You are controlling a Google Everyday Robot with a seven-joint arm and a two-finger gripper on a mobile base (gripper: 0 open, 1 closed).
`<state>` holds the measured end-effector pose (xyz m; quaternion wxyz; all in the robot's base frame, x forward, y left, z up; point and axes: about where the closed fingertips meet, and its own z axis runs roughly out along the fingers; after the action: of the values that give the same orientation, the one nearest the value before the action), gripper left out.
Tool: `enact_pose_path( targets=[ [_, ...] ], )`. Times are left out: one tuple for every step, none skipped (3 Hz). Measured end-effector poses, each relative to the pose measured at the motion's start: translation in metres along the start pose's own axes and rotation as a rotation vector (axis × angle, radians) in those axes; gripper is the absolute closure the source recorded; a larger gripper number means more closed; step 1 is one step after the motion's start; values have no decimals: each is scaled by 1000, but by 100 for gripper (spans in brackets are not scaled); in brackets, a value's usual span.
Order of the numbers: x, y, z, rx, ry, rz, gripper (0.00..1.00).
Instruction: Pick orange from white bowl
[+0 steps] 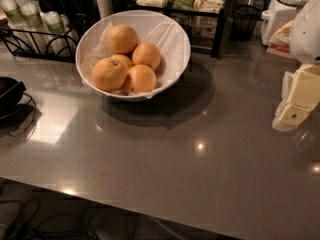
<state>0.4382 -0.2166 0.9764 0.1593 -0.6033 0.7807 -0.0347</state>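
The white bowl (pixel 172 46), large and shallow with a thin white paper liner, stands on the grey counter at the back left of centre. Several oranges lie in it; the top one (pixel 122 38) rests on the others, with one (pixel 146 55) to its right and two at the front (pixel 109 74) (pixel 140 79). My gripper (pixel 296 101), cream-coloured, hangs at the right edge of the view, well to the right of the bowl and above the counter, holding nothing that I can see.
A black wire rack with cups (pixel 30 21) stands at the back left. A black object with a cable (pixel 9 95) sits at the left edge. A shelf of packets (pixel 185 1) and a white appliance (pixel 282 9) stand behind. The counter's front edge (pixel 125 206) runs along the bottom.
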Motion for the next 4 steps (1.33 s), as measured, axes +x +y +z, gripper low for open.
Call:
enact_pose_path(
  targets=[
    [0,0,0,0,-1,0,0],
    [-7,-2,0,8,-24,-4,0],
    [-44,-14,11,20,-123,-33,0],
    [-101,-21,20,36,-218,-124,0]
  ],
)
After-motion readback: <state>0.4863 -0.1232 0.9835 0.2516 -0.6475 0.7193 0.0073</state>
